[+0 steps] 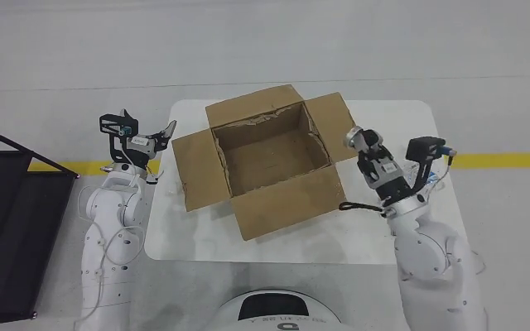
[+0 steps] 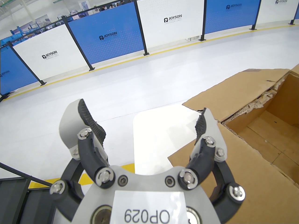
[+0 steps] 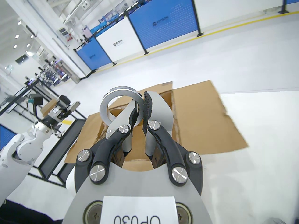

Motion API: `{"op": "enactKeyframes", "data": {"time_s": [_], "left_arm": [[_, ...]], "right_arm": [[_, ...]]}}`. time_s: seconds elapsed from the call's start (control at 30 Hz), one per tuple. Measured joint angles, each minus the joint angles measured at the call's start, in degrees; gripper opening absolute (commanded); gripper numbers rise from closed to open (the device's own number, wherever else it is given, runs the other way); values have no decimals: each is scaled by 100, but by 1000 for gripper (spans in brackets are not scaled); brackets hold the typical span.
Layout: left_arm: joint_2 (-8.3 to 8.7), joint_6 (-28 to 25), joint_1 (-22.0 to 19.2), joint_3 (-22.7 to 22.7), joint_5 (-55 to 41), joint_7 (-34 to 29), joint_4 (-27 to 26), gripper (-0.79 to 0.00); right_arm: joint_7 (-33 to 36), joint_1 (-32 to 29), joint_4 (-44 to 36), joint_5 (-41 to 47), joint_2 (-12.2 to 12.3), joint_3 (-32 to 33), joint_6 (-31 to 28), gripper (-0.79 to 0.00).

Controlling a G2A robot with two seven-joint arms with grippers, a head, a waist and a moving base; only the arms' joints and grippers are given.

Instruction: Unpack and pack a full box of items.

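Note:
An open brown cardboard box sits in the middle of the white table, all flaps folded out; its inside looks bare, with torn paper along the far wall. My right gripper hovers at the outer edge of the box's right flap, shut on a silver metal ring. In the right wrist view the ring stands upright between the fingers of the right gripper, with the box beyond. My left gripper is open and holds nothing, just off the box's left flap. From above, the left gripper is at the table's left edge.
A black rack stands on the floor left of the table. A yellow line crosses the floor behind. Blue and white fence panels ring the area. Bare tabletop lies in front of the box.

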Motion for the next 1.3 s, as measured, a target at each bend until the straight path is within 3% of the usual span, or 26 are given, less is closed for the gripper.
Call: {"op": "enactKeyframes", "data": {"time_s": [0.13,0.23,0.6,0.7,0.77,1.0,1.13,1.3], "left_arm": [[0,0,0,0,0,0,0,0],[0,0,0,0,0,0,0,0],[0,0,0,0,0,0,0,0],[0,0,0,0,0,0,0,0],[0,0,0,0,0,0,0,0],[0,0,0,0,0,0,0,0],[0,0,0,0,0,0,0,0],[0,0,0,0,0,0,0,0]], "right_arm": [[-106,-477,131,555,17,833,91,-785],[84,-540,229,1036,20,1109,285,-785],[53,-551,142,849,25,1035,303,-785],[-283,-844,18,220,19,983,265,-785],[-327,-1060,87,253,23,1138,107,-785],[216,-1340,1096,997,98,2362,-106,-785],[701,-1049,1792,882,176,2758,162,-785],[1365,-504,2474,341,288,2807,553,-785]]}}
